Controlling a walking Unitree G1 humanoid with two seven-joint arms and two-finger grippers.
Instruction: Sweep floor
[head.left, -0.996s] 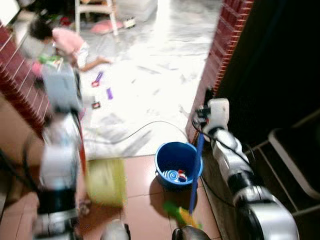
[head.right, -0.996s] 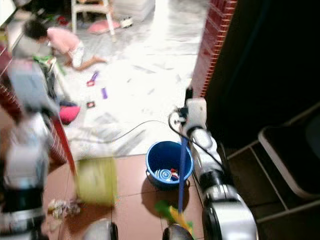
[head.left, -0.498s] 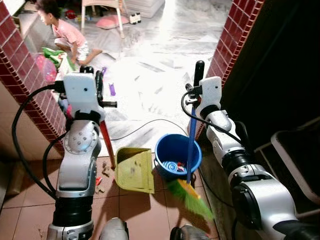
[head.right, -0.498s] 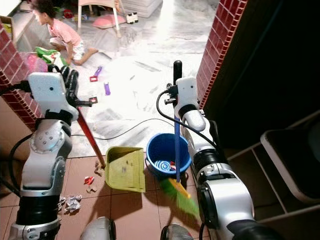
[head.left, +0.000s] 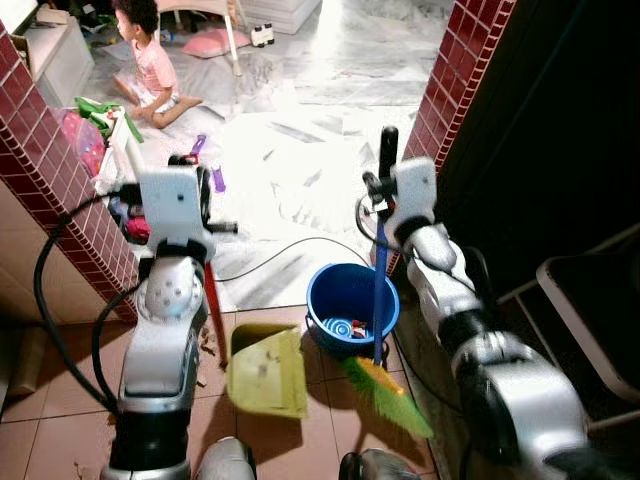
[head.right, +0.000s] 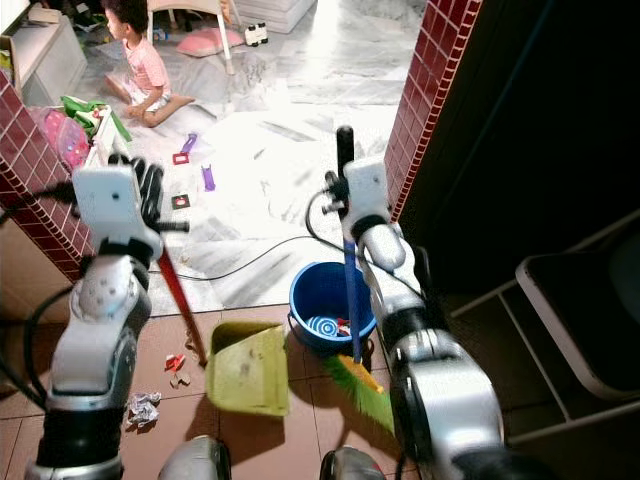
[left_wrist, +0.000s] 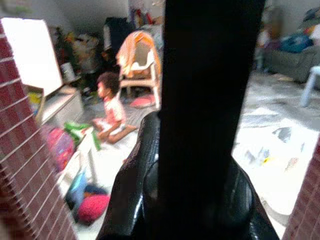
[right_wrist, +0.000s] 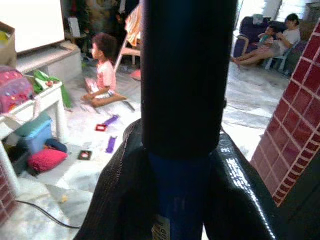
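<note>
My left gripper is shut on the top of the dustpan's red handle. The yellow-green dustpan rests on the brown tiles below it. In the left wrist view the fingers clamp the handle's dark end. My right gripper is shut on the broom's black grip, seen close in the right wrist view. The blue shaft runs down past a blue bucket to the green and orange bristles on the floor. Bits of litter and crumpled paper lie left of the dustpan.
Red brick pillars stand at the left and right of the doorway. A black cable crosses the marble floor. A child sits among toys at the far left. A dark chair is at the right.
The heavy blur of a second ago has gone. The dustpan has dropped a little lower and nearer me. The broom stays beside the bucket, and both grips hold.
</note>
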